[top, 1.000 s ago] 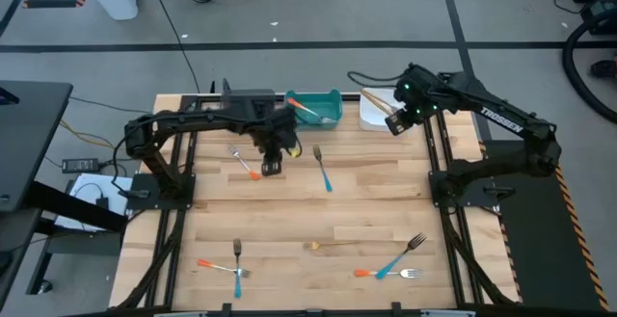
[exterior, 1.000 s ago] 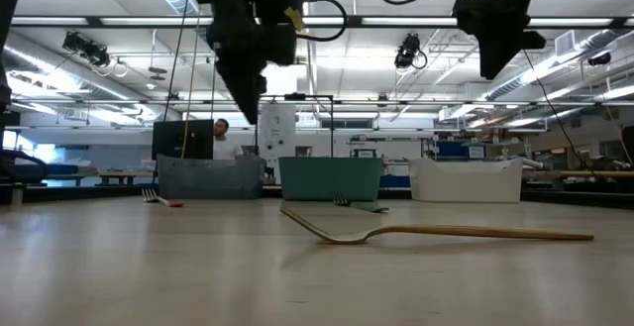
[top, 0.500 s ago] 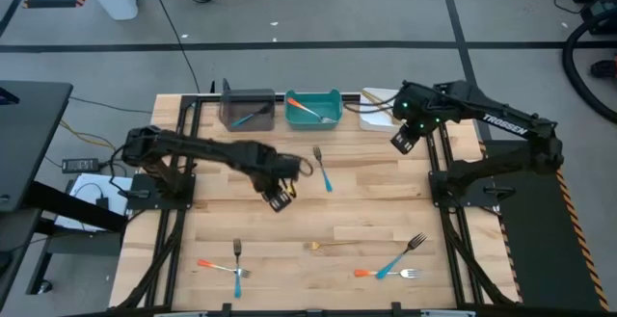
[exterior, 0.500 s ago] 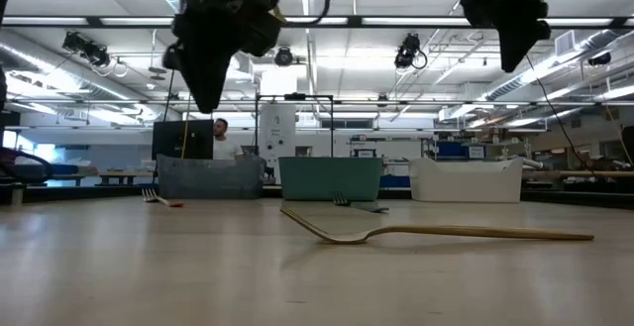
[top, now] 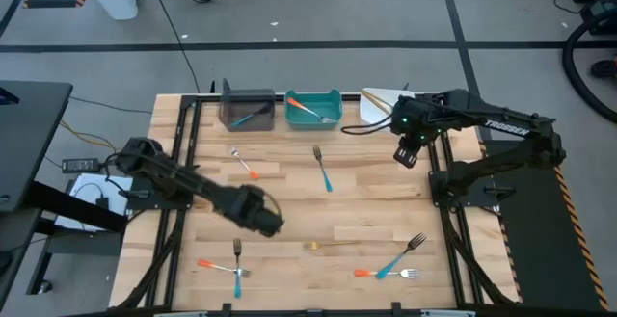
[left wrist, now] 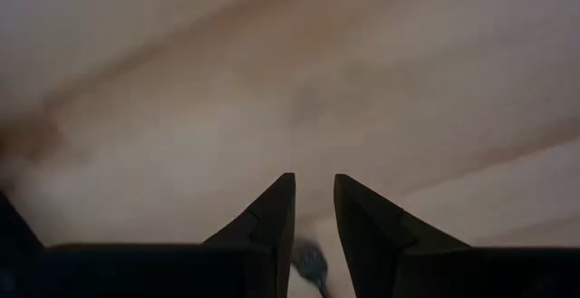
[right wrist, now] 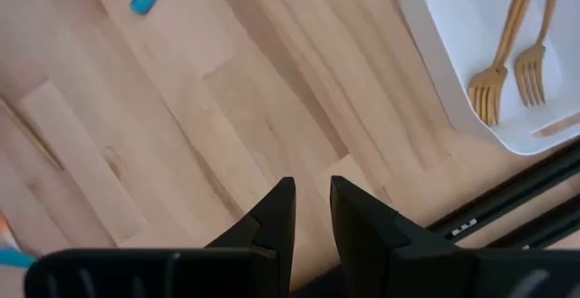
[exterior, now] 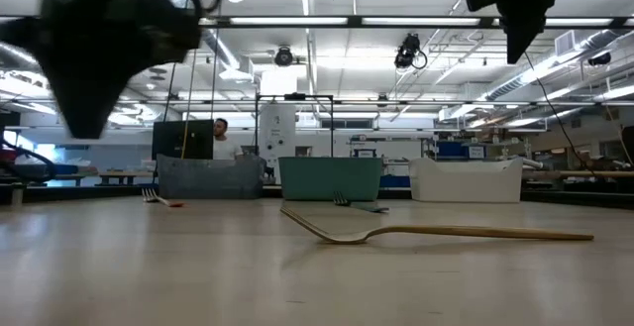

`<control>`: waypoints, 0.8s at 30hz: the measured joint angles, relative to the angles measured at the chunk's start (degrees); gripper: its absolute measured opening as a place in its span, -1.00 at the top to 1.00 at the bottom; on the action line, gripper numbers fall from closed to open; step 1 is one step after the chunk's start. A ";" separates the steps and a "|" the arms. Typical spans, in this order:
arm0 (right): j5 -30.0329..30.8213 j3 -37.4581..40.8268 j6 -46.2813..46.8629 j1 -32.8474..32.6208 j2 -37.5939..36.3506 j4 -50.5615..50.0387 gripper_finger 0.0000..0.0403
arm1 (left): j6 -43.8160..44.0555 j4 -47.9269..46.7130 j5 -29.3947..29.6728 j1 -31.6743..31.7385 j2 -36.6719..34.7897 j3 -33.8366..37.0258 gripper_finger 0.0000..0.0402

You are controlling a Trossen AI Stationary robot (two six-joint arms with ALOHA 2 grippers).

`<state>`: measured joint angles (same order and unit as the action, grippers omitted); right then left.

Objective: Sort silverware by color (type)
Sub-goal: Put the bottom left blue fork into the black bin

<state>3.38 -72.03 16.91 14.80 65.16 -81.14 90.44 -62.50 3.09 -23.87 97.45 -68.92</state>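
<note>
left end effector [top: 267, 223]: out over the bare middle-left of the table [top: 376, 201], just above the crossed forks at the near-left corner. fingers [left wrist: 272, 221] a narrow gap apart, nothing between them

right end effector [top: 406, 154]: hanging over the far-right part of the table, just on the near side of the white bin [top: 378, 110]. fingers [right wrist: 272, 216] slightly apart too, holding nothing

gold fork on table [top: 339, 245]: lying flat near the middle of the near half, and it's the big one front and centre in the low view [exterior: 436, 233]

gold forks in bin [right wrist: 507, 58]: two of them sitting side by side in the white bin

blue fork mid-table [top: 322, 168]: alone at centre, toward the far side

orange fork [top: 243, 162]: left of that blue one, near the grey bin [top: 246, 107]

near-left pair [top: 225, 262]: one orange-handled and one blue-handled, crossed over each other

near-right pair [top: 393, 264]: blue-handled and orange-handled, touching

teal bin [top: 313, 108]: between grey and white at the far edge, an orange-handled fork inside. grey bin has a blue-handled one in it

background: a person [exterior: 222, 136] way back in the room behind the bins
</note>
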 joint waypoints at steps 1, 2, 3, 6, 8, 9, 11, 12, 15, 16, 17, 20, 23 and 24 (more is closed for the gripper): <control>-0.01 0.00 0.04 -0.47 -0.08 0.02 0.60 | 2.56 0.37 -0.51 -1.22 0.00 0.42 0.56; 0.00 0.00 0.31 -0.92 -0.10 0.04 0.60 | 4.90 0.40 -0.67 -2.34 0.00 0.65 0.56; 0.00 0.00 0.84 -1.36 -0.13 0.02 0.60 | 7.04 0.33 -0.76 -3.37 0.00 0.73 0.56; 0.09 0.00 1.44 -2.48 -0.13 0.04 0.60 | 13.12 0.41 -0.79 -6.26 0.00 0.80 0.56; 0.19 0.00 1.51 -3.17 -0.13 0.05 0.60 | 17.45 0.60 -0.77 -8.16 0.00 0.80 0.56; 0.27 0.00 1.53 -3.44 -0.13 0.14 0.60 | 19.26 0.92 -0.77 -9.11 0.00 0.80 0.56; 1.02 0.00 1.65 -3.95 -0.13 0.42 0.60 | 22.68 1.42 -0.78 -11.04 0.00 0.80 0.56; 1.66 0.00 2.20 -4.21 -0.13 0.47 0.60 | 24.39 1.63 -0.80 -11.95 0.02 0.80 0.56; 3.38 0.00 3.06 -4.73 -0.13 0.46 0.60 | 29.40 2.97 -0.94 -14.55 0.76 0.80 0.56; 3.46 0.00 3.06 -4.91 -0.13 0.46 0.60 | 30.74 3.31 -0.98 -15.27 1.01 0.80 0.56; 3.48 0.00 3.06 -5.04 -0.13 0.46 0.60 | 32.00 3.65 -0.98 -15.95 1.27 0.80 0.56; 3.50 0.00 3.06 -5.34 -0.13 0.48 0.60 | 34.14 6.89 -1.07 -17.32 2.71 0.82 0.56; 3.50 0.00 3.59 -5.48 -0.13 0.52 0.60 | 35.26 10.24 -1.17 -17.99 4.09 0.82 0.56; 3.50 0.00 3.94 -5.48 -0.13 0.50 0.60 | 35.41 10.73 -1.25 -18.16 4.74 0.82 0.56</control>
<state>6.87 -72.03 20.85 9.32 65.04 -80.64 125.85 -51.77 1.84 -42.03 102.19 -68.10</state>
